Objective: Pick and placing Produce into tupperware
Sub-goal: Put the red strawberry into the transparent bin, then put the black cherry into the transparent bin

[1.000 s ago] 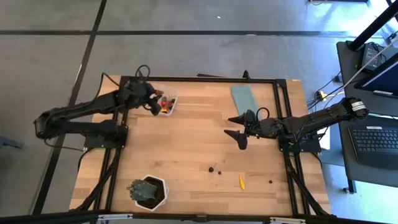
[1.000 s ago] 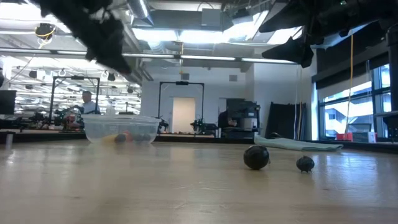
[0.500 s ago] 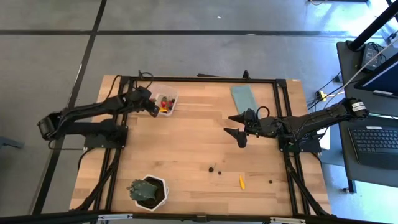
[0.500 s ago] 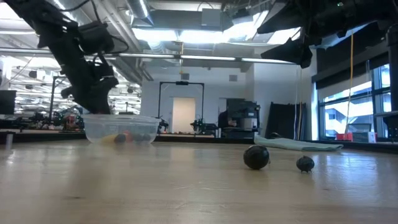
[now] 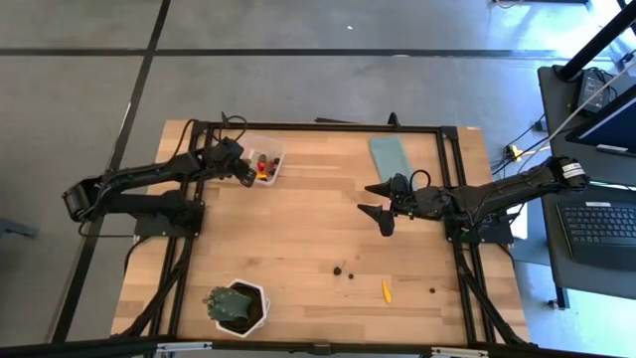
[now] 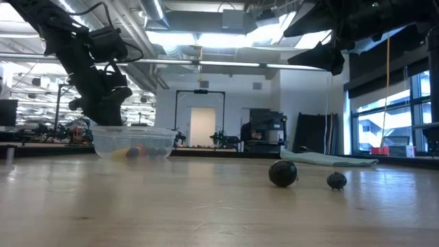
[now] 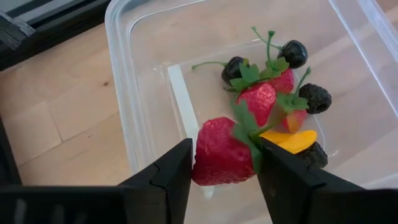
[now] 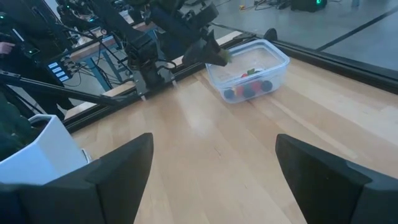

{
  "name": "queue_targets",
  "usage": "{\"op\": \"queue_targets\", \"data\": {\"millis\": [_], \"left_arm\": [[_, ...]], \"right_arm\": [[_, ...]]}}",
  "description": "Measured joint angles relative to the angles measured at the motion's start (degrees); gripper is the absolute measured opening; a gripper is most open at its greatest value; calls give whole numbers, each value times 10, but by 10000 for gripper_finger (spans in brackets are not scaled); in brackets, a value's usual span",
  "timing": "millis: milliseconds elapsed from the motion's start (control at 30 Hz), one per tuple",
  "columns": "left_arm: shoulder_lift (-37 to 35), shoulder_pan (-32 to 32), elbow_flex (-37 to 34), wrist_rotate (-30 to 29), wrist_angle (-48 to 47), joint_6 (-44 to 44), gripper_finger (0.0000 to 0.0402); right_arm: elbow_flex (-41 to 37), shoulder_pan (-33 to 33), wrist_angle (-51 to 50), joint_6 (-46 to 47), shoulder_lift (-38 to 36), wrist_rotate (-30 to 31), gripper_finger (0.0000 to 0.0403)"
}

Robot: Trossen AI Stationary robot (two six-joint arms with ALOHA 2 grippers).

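**Holding a strawberry over the tub**

Looking down from my remote station, I see the left end effector [image 7: 222, 163] hovering above the near edge of the small clear square plastic tub with rounded corners [image 5: 265, 164], at the far left of the wooden bench [image 5: 318, 249]. Its two dark fingers [image 7: 166, 177] flank a red toy strawberry with a green stem [image 7: 221, 152], touching it on both sides, so I read it as grasping that berry. Inside the tub lie more small toy produce pieces [image 7: 280, 93]: red strawberries, dark berries with green stems and a yellow-orange slice.

The right end effector [image 5: 383, 206] waits over the middle of the bench with its fingers spread wide and nothing between them. Just beyond it lies a flat teal rectangular cloth [image 5: 390, 154].

Loose on the bench, near the front edge, I see two dark round pieces [image 5: 343, 268], a yellow-orange piece [image 5: 386, 290] and another dark piece [image 5: 432, 290]. A green plant in a white pot [image 5: 238, 305] stands at the front left corner.
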Motion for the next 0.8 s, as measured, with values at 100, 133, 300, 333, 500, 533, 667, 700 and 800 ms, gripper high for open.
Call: {"op": "queue_targets", "data": {"millis": [100,133,300,333,500,533,667,700,800], "left_arm": [[0,0,0,0,0,0,167],[0,0,0,0,0,0,168],[0,0,0,2,0,0,167],[0,0,0,2,0,0,166],[-19,-7,30,78,3,36,174],[-29,-14,44,107,13,52,175],[-56,-58,108,208,31,90,184],[-60,-73,126,225,32,98,187],[-62,-125,166,255,32,118,200]], "right_arm": [[0,0,0,0,0,0,339],[0,0,0,0,0,0,339],[0,0,0,-2,0,0,339],[0,0,0,-2,0,0,339],[0,0,0,-2,0,0,339],[0,0,0,-2,0,0,339],[0,0,-1,-3,0,0,339],[0,0,-2,-3,0,0,339],[0,0,-2,-5,0,0,339]]}}
